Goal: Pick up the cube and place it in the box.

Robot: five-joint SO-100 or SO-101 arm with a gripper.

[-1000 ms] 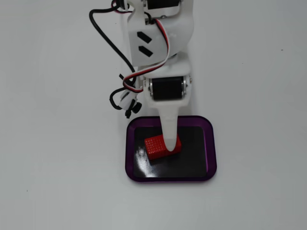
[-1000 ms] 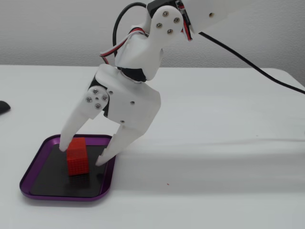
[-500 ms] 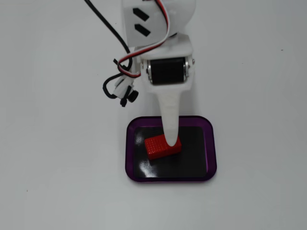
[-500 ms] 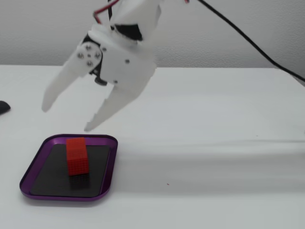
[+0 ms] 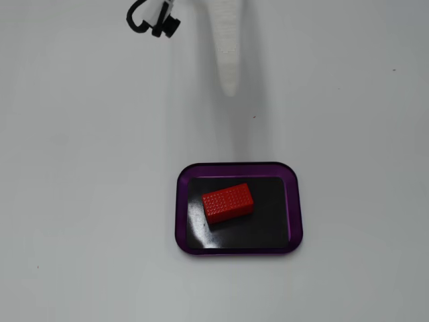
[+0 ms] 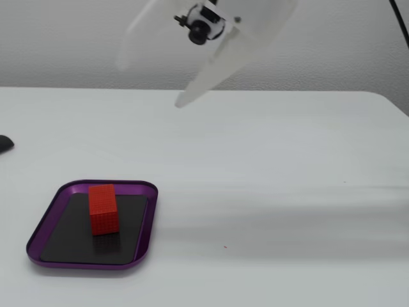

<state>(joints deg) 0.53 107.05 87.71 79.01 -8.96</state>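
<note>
The red cube (image 5: 228, 202) lies flat on the black bottom of the purple-rimmed box (image 5: 238, 166), left of its middle in a fixed view. In both fixed views the cube (image 6: 103, 208) sits inside the box (image 6: 148, 220) and nothing touches it. My white gripper (image 6: 150, 83) hangs high above the table, far from the box, with its two fingers spread apart and nothing between them. In a fixed view, only one white finger (image 5: 229, 74) shows, pointing toward the box from the top edge.
The table is plain white. A small dark object (image 6: 3, 144) lies at the left edge in a fixed view. A black cable and knob (image 5: 155, 20) on the arm show at the top. The table's far edge meets a white wall.
</note>
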